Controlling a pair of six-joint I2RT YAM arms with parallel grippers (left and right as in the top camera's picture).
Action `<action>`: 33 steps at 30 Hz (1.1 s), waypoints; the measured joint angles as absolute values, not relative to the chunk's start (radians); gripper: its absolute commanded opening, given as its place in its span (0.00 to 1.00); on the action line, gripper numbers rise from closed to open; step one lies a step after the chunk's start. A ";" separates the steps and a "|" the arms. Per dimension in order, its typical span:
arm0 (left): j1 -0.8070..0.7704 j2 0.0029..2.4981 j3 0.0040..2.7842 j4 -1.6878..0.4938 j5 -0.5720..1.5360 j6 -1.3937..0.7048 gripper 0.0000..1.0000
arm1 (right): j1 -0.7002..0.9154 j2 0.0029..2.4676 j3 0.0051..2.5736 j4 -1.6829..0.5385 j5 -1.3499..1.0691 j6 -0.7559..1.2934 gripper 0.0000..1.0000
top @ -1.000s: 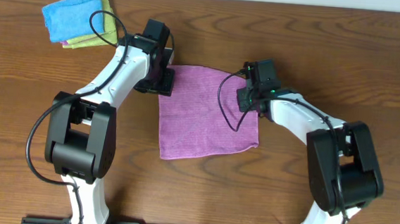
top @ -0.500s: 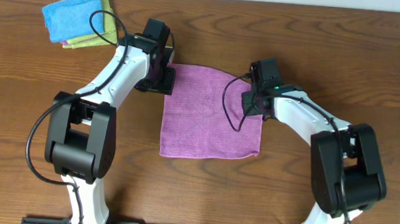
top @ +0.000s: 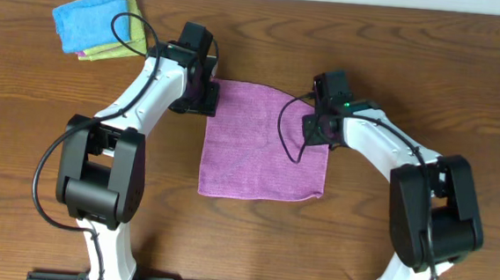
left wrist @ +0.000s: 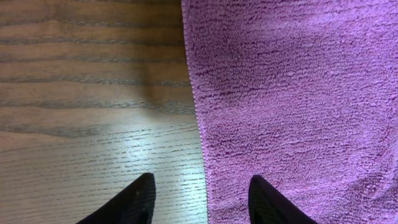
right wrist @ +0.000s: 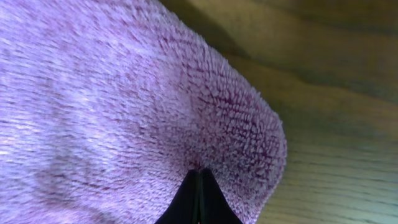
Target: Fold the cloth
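A purple cloth lies flat on the wooden table, roughly square. My left gripper is at the cloth's far left corner; in the left wrist view its jaws are open, one finger over bare wood, the other over the cloth, straddling the edge. My right gripper is at the cloth's right edge; in the right wrist view its jaws are shut, pinching the cloth, which bunches up around the fingertips.
A stack of folded cloths, blue on top of yellow-green, sits at the far left corner of the table. Both arms reach in from the near edge, flanking the cloth.
My right gripper has pulled the cloth's right side outward and toward the near edge, so the cloth went from skewed to squared up. The left gripper has stayed in place.
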State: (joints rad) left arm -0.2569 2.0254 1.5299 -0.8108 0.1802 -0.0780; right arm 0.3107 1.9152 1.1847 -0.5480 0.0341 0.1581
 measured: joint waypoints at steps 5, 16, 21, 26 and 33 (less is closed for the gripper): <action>-0.262 2.025 1.530 -0.811 0.188 -0.079 0.49 | 0.311 1.838 1.249 -0.632 0.022 0.165 0.41; -0.323 2.025 1.530 -0.810 0.327 -0.084 0.24 | 0.228 1.652 1.280 -0.759 -0.014 0.148 0.46; -0.426 2.025 1.530 -0.780 0.326 -0.091 0.06 | 0.049 1.654 1.279 -0.790 -0.102 0.120 0.49; -0.528 2.032 1.530 -0.677 0.251 -0.101 0.06 | -0.022 1.654 1.259 -0.782 -0.194 0.068 0.55; -0.548 2.141 1.530 -0.590 0.283 -0.152 0.06 | -0.030 1.681 1.182 -0.694 -0.332 0.041 0.57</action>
